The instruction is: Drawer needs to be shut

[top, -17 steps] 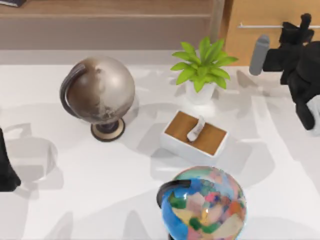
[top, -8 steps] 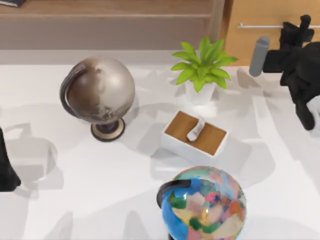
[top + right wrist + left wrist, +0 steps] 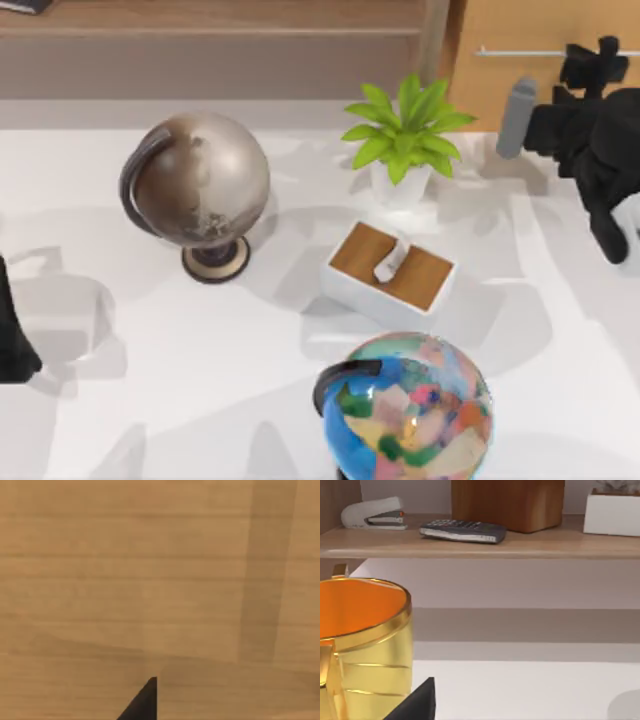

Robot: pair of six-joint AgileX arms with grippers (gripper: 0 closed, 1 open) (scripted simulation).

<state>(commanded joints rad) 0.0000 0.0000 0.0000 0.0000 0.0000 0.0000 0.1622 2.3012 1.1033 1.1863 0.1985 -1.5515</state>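
Top view places the drawer (image 3: 545, 60) at the counter's far right corner, its wood front and silver bar handle (image 3: 520, 51) facing the right pincer (image 3: 590, 68), which sits at that front; whether its fingers are clenched or released cannot be told. Probable fault: an off-centre push could skid off the front or catch the handle. Drawer sides are cut off; the left arm (image 3: 15, 330) is parked at the left edge.

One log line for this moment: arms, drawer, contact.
right claw: at drawer front by the silver handle | contact: cannot tell | left arm: parked at table's left edge
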